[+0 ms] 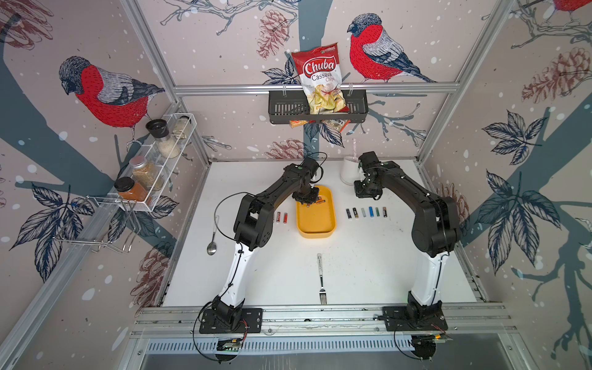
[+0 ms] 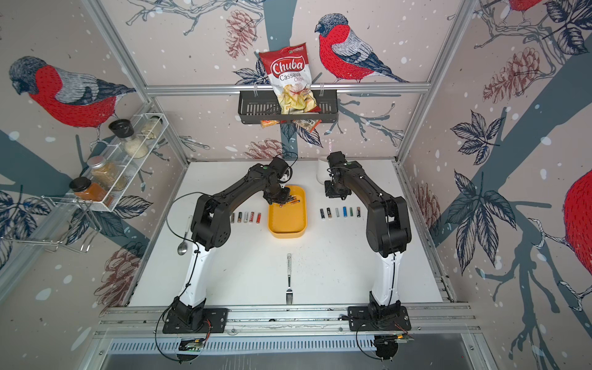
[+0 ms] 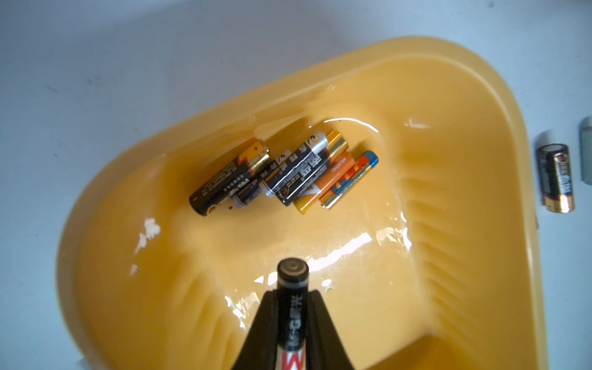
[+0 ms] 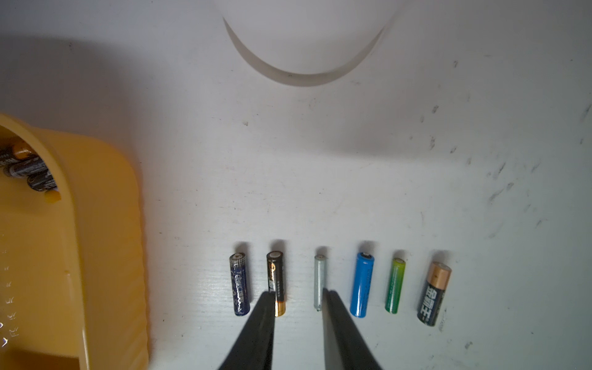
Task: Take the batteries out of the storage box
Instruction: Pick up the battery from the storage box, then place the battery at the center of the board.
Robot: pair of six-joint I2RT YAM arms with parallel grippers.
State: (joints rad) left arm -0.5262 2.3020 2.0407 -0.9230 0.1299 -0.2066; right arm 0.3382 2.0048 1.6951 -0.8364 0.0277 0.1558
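Seeming light and slippery, a battery (image 3: 293, 272) is pinched by its sides in the left pincer (image 3: 293, 292) at the box's (image 3: 448, 96) 11 o'clock; the right pincer (image 4: 298, 291) is open.

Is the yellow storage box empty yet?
Not empty: several batteries lie clustered on the storage box floor; the left gripper grips another battery above it.

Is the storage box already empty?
No, several batteries lie clustered inside the storage box in the left wrist view.
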